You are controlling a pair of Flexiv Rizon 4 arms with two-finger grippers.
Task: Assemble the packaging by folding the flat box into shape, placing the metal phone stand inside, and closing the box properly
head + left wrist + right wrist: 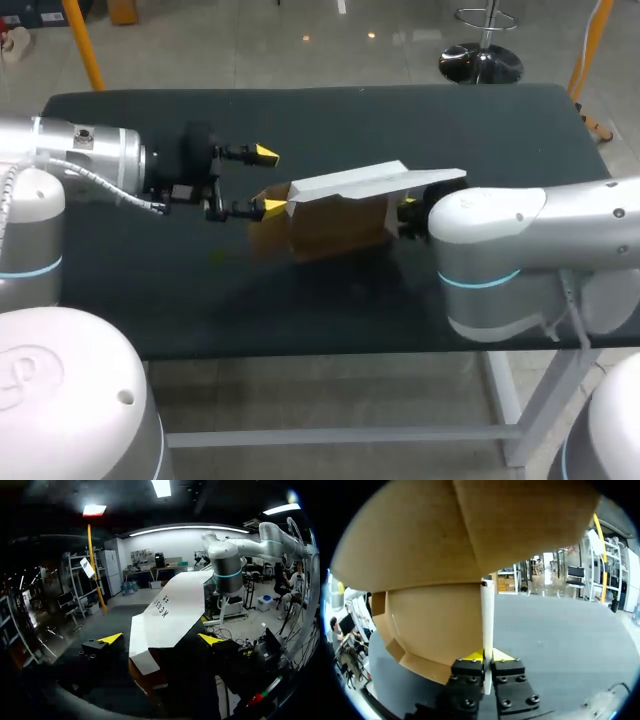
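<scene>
A dark table (pixel 300 110) bears the half-folded box (pixel 340 215) at its middle. One thin panel (pixel 487 610) is pinched by the right gripper (pixel 487 655); the left gripper (pixel 270 180) is spread wide at the box's left end. A push there could slip or buckle that panel. The long axis runs left to right, with the white flap (pixel 370 180) raised on top

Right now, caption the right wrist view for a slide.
Right gripper shut on one panel's edge of the partly folded cardboard box, brown inside showing.
</scene>
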